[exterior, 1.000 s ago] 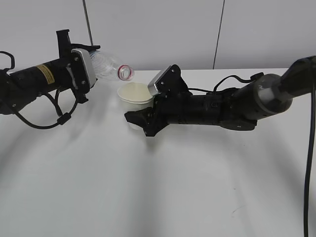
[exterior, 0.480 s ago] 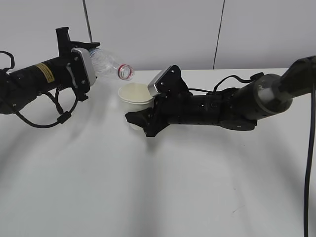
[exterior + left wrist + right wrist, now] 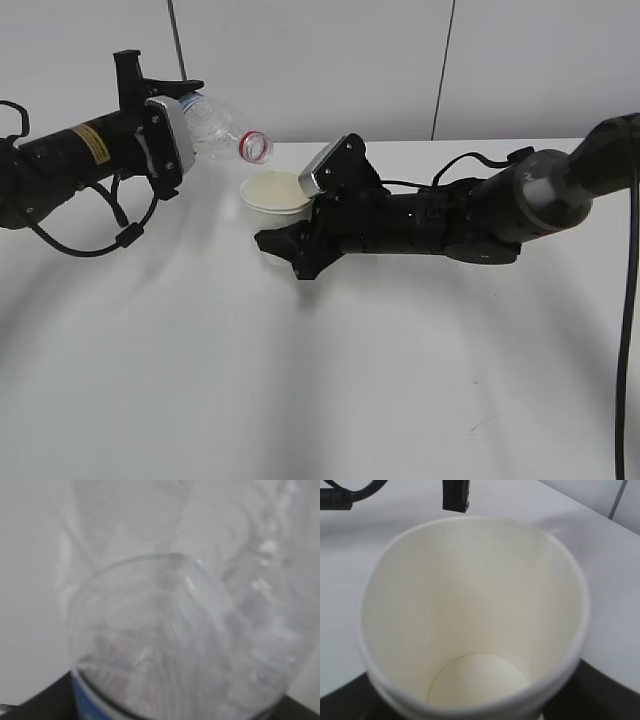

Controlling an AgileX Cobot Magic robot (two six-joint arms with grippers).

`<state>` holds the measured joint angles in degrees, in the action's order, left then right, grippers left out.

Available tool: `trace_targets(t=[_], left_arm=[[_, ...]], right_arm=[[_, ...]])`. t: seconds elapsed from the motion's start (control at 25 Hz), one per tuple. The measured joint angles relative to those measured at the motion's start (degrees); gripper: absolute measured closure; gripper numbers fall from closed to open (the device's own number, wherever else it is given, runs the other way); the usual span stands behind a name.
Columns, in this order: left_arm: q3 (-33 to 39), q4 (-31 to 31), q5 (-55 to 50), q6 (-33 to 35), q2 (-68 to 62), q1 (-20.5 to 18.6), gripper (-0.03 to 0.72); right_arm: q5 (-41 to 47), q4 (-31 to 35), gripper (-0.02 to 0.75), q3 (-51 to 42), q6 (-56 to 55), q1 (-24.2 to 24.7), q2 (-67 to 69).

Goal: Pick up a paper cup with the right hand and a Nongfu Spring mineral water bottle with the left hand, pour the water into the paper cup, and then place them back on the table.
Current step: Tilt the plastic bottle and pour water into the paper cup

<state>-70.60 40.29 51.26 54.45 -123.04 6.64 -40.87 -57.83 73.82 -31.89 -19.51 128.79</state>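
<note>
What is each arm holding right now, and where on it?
The left tool grips the water bottle around its lower body, neck tilted down. The right tool grips the paper cup around its side wall.

My left hand (image 3: 150, 135): black cylindrical body w/ yellow sticker, looped black cable underneath. My right hand (image 3: 300, 245): black, slanted silver-grey plate on wrist, grey joint behind plate.

The left hand (image 3: 165, 135) reached in level from its side, its wrist rolled and its jaws clamped around a load. The right hand (image 3: 290, 240) lay stretched low toward it, jaws likewise closed on a load, the 2 grippers near but apart.
</note>
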Motion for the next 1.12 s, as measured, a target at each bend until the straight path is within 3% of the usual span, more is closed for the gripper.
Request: trace_targets(t=[1.12], left_arm=[[0.00,-1.06,1.65,6.32,0.00,0.00,0.296]], right_arm=[[-1.33,-2.67,0.281,0.00,-1.33,0.00,0.00]])
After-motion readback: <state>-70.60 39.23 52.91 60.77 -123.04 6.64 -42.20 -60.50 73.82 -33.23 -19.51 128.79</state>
